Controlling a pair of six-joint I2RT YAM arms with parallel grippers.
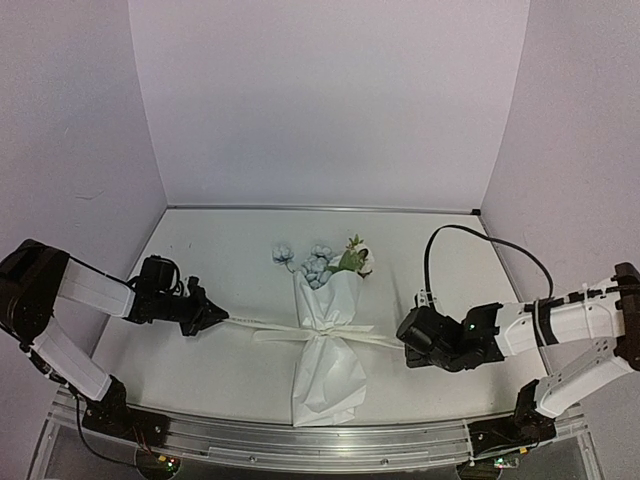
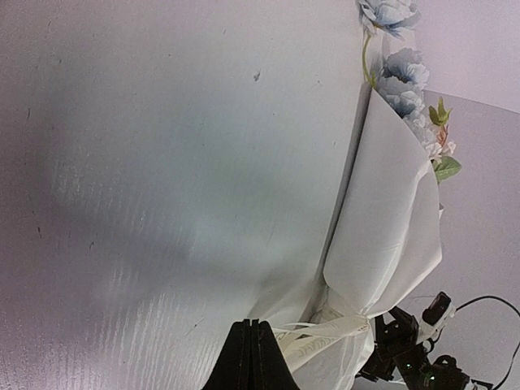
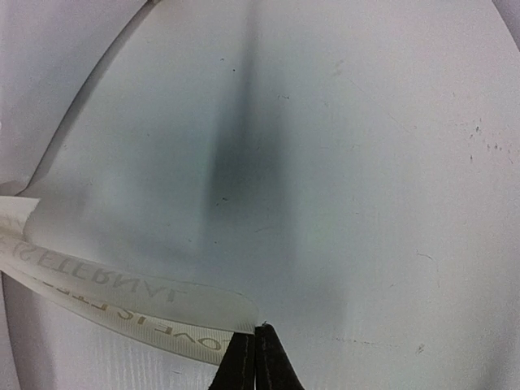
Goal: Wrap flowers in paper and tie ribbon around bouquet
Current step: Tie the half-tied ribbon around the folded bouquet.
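One white paper-cone bouquet point(image 1: 328, 350) of pale blue blooms lies between two black grippers, the left gripper point(image 1: 218, 315) and the right gripper point(image 1: 405, 340). One cream lettered fabric ribbon point(image 1: 270, 327) cinches it, and each gripper's fingers pinch one ribbon end tight.

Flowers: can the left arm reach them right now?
Probably, once it lets go. The left gripper is shut on the ribbon, but nothing stands between it and the flowers.
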